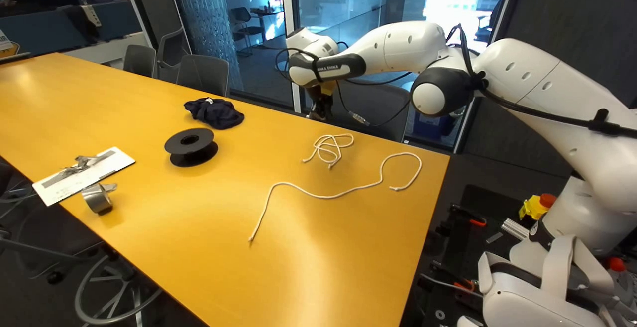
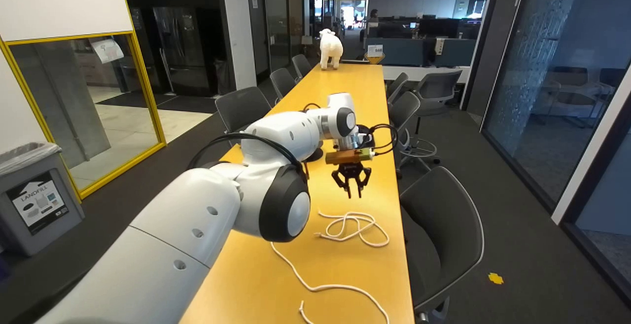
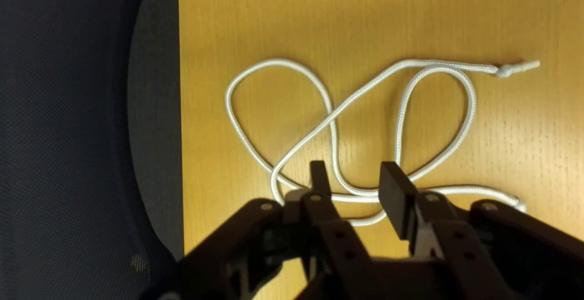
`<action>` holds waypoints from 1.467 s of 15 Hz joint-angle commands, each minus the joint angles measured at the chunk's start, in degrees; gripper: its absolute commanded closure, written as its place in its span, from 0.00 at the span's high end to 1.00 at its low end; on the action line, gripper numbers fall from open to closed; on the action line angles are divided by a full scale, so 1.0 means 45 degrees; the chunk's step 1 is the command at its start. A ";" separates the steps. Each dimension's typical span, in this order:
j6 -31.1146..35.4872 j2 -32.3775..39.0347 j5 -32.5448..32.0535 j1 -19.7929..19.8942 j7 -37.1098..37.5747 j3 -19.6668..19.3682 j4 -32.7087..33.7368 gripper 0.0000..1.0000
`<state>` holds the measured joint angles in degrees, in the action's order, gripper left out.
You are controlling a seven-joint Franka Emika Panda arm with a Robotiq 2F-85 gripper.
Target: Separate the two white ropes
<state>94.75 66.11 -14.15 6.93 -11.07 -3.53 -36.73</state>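
Observation:
Two white ropes lie apart on the yellow table [image 1: 199,237]. The looped rope [image 2: 340,238] is bunched in overlapping curls near the table's edge. It also fills the middle of the wrist view [image 3: 334,154]. The long rope [image 1: 326,197] lies stretched in a wavy line with a hook-shaped end; it shows partly in an exterior view [image 2: 340,286], where the arm hides some of it. My gripper [image 2: 355,196] is open and empty, pointing down, raised above the table near the looped rope. In the wrist view its fingers [image 3: 354,172] stand apart and hide part of the looped rope.
A black spool [image 1: 191,143], a dark cloth [image 1: 214,113], a roll of grey tape [image 1: 97,198] and a white strip with dark objects [image 1: 84,172] lie farther along the table. A grey chair [image 2: 443,215] stands close against the edge beside the looped rope.

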 commanded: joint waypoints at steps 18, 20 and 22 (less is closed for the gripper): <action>0.1883 0.1457 0.1150 0.1306 0.2572 0.0346 0.0820 1.00; 0.2116 0.1681 0.1471 0.1561 0.2820 0.0363 0.0810 1.00; 0.2350 0.1911 0.1738 0.1755 0.3187 0.0393 0.0810 1.00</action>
<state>103.58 72.48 -8.42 13.56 0.60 -2.75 -35.34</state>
